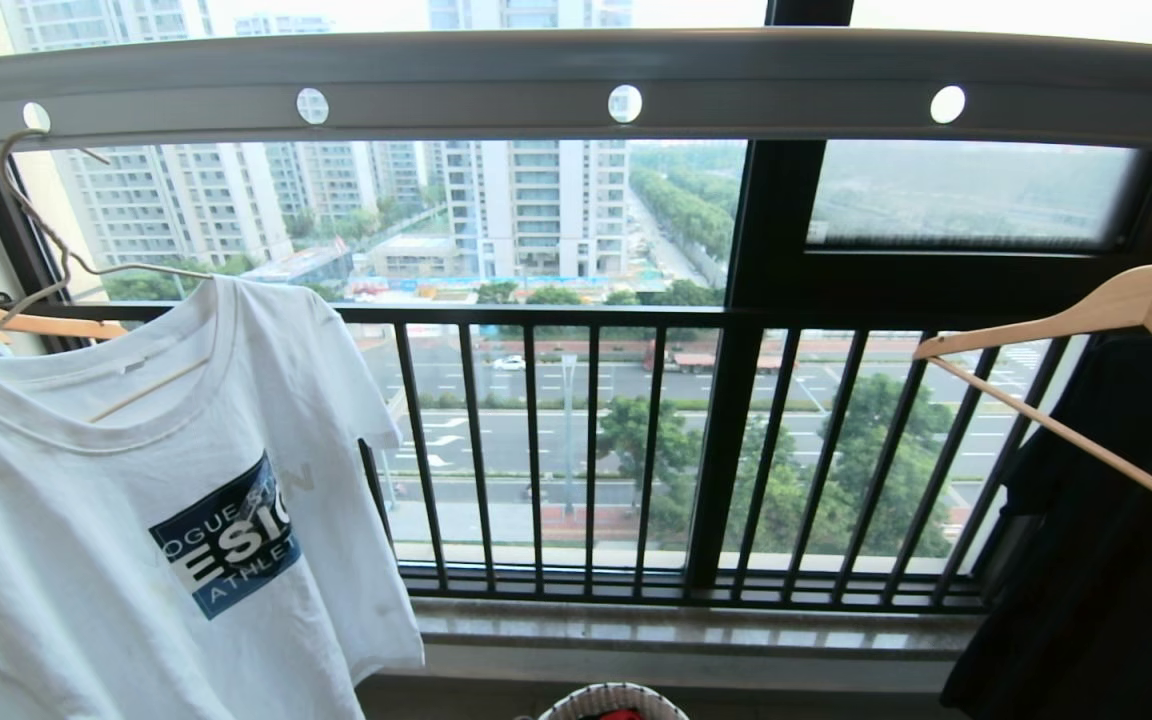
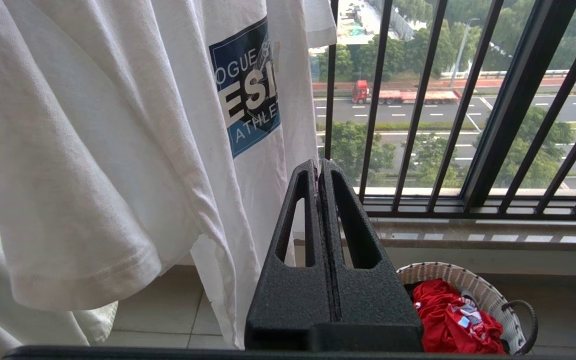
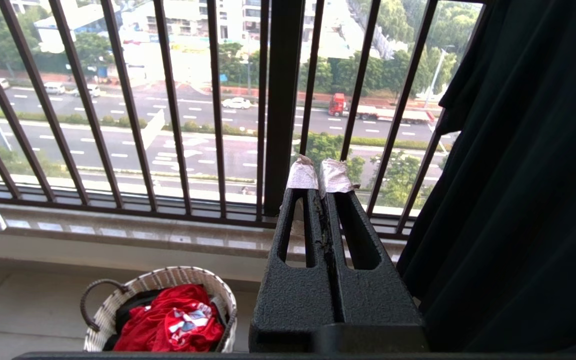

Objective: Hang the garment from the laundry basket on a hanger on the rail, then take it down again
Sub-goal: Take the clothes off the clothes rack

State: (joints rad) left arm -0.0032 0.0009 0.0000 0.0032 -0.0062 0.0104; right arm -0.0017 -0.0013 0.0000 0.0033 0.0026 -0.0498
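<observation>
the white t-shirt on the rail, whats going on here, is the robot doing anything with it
Nothing is being handled right now. The white T-shirt hangs on the thin wire hanger, hooked into a hole of the grey rail. The left gripper is shut and empty beside the shirt; the right gripper is shut and empty next to a black garment. The laundry basket on the floor below the window holds a red garment.

You are viewing a backlit scene: hazy daylight enters through the window [image 1: 576, 300], and the sky at the top is blown out. The black garment [image 1: 1106, 560] loses most detail in shadow. Note the rail [image 1: 576, 70] bowing from wide-angle distortion. Focus is sharp; no motion blur is present
</observation>
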